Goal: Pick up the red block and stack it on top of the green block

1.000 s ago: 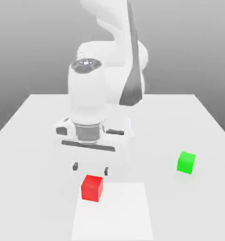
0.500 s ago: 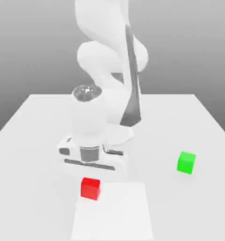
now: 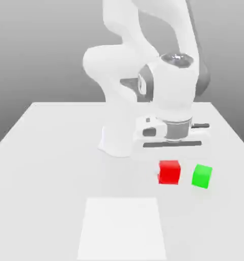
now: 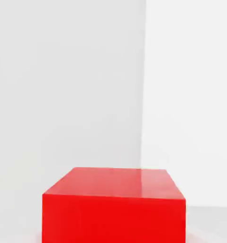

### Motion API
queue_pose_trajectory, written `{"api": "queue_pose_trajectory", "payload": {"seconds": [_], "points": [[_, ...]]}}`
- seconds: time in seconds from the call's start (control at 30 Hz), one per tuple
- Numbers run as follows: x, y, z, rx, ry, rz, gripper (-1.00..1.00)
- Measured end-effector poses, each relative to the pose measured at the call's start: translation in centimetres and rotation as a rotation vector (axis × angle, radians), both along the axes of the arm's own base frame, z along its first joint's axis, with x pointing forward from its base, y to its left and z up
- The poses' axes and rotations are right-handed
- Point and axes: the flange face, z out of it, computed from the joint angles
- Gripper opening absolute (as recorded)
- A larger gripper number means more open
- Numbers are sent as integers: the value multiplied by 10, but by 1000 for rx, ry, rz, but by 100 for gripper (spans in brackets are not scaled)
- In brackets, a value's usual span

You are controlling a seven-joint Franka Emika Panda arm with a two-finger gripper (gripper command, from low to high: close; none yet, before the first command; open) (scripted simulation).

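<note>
Two-finger gripper (image 3: 168, 173) is clenched on the red cube (image 3: 169, 171), which is carried directly beneath the hand (image 3: 172, 136), between the fingers. The green cube (image 3: 201, 176) is seen beside it, toward the exterior view's right, with a narrow gap of table (image 3: 47, 178) left between the two in that view. How much height is held under the red cube, and whether the green one is set nearer or farther in depth, cannot be told with certainty. No nearer arm has to be chosen, since only one is used.

No long axis is offered by either block, as both are cubes. The red cube's front face is turned nearly square to the exterior view, in line with the broad hand above; the green cube is turned slightly askew, two upright sides being shown.

For the coming move, a shift toward the exterior view's right seems to be needed, with the red cube kept above the green one's top. If it is carried too low, the green cube could be nudged sideways; a small twist may be wanted before release.
</note>
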Motion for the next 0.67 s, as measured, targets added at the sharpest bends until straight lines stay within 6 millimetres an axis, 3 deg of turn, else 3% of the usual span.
{"api": "queue_pose_trajectory", "payload": {"seconds": [0.17, 0.43, 0.67], "points": [[-68, 70, 6, -17, -5, 158, -100], [-73, 74, -32, -83, -29, 176, -100], [-77, 76, -59, -33, -10, 175, -100]]}}
